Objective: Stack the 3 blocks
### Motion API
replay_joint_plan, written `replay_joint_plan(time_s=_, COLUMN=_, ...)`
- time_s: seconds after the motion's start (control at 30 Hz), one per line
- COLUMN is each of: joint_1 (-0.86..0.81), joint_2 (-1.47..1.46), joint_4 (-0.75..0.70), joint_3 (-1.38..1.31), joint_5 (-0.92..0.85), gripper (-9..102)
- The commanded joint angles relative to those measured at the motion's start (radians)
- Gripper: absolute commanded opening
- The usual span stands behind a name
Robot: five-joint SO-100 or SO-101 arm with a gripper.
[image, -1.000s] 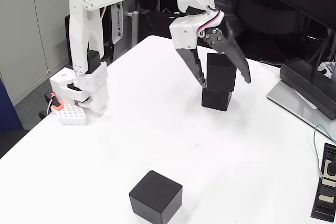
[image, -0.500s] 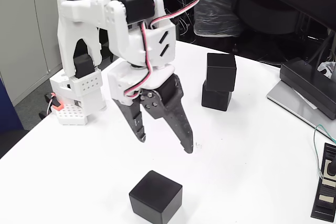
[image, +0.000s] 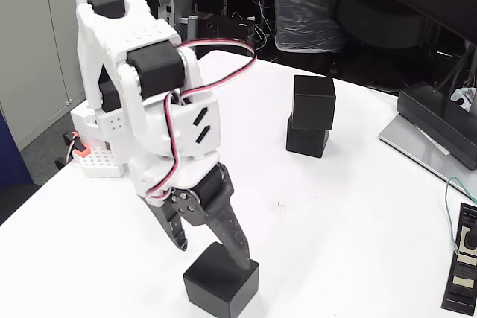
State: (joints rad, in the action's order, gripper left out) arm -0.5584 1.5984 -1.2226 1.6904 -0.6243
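Fixed view has my tool [image: 212, 255] low at about 7 o'clock on the counter [image: 335, 206], its 2 fingers spread apart and holding nothing. One dark finger rests at or just above the top face of the lone block [image: 221, 288], while the other dark finger hangs off that block's far left corner; I cannot tell whether either actually touches. A second ago the tool straddled the pair of blocks near 1 o'clock; half a second ago it hung in mid-air over the middle of the counter; now it has swung down to the nearest block. I read that as the 2-high stack being finished and let go, with the pickup of block 3 just starting.

That stack stands well apart from the tool: the upper block [image: 314, 102] sits on the lower block [image: 307, 140], twisted slightly so their edges do not line up. All 3 are matte black cubes with softly rounded edges, giving little glare. The arm is white plastic with black servo bodies and red-and-white wires looping down to the wrist. The counter is smooth white. At 3 o'clock lies a grey laptop [image: 425, 147].
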Motion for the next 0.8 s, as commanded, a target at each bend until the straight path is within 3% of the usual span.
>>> replay_joint_plan(time_s=0.0, joint_1=-0.009, joint_2=0.006, joint_4=0.08, joint_3=0.057, joint_5=-0.012, gripper=32)
replay_joint_plan(time_s=0.37, joint_1=-0.008, joint_2=0.006, joint_4=0.262, joint_3=0.181, joint_5=-0.014, gripper=32)
replay_joint_plan(time_s=0.77, joint_1=-0.006, joint_2=0.005, joint_4=0.296, joint_3=0.253, joint_5=-0.017, gripper=31)
